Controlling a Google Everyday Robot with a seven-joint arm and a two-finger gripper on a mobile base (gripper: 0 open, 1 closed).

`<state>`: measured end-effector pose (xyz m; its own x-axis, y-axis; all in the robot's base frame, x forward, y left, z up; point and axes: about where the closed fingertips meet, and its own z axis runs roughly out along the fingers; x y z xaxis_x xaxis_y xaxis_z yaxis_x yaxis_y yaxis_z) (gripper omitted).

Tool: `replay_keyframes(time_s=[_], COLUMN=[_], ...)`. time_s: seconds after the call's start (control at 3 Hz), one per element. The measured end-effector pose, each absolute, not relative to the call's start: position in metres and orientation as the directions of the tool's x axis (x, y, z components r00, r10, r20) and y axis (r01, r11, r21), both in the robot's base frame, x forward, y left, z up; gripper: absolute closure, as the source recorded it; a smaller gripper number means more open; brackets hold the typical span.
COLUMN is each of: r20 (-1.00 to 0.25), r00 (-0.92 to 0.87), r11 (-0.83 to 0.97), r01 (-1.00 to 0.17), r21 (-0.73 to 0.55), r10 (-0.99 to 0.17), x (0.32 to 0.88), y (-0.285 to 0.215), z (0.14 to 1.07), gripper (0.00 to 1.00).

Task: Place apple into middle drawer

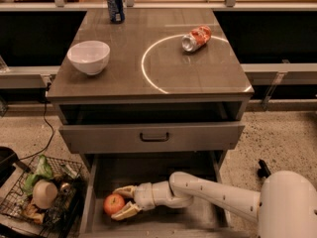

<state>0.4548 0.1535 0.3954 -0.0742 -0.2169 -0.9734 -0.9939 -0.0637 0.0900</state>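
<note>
The red-orange apple (114, 204) rests on the floor of the pulled-out middle grey drawer (198, 222), near its left wall. My gripper (121, 202) is inside the drawer on the end of the white arm (208, 195). Its two pale fingers (125, 190) are spread on either side of the apple's right side. The fingers are open and do not squeeze the apple.
A grey drawer front with a dark bar handle (154, 137) is just above the open drawer. On the cabinet top stand a white bowl (88, 57), a blue can (115, 5) and a crushed red-and-silver can (196, 37). A wire basket of items (39, 192) sits on the floor at left.
</note>
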Motion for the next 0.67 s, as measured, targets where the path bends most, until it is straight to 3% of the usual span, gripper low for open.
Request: replay_keyframes(time_s=[0.33,0.67], r20=[-0.974,-0.974], r00=[-0.075,-0.075], r11=[-0.067,-0.071], r01=[-0.994,-0.993], r21=[0.091,0.092], r10=[-0.216,-0.214], x=[0.4538,0.4523], y=[0.1551,0.1573], z=[0.3955,0.3957], gripper=[0.61,0.29])
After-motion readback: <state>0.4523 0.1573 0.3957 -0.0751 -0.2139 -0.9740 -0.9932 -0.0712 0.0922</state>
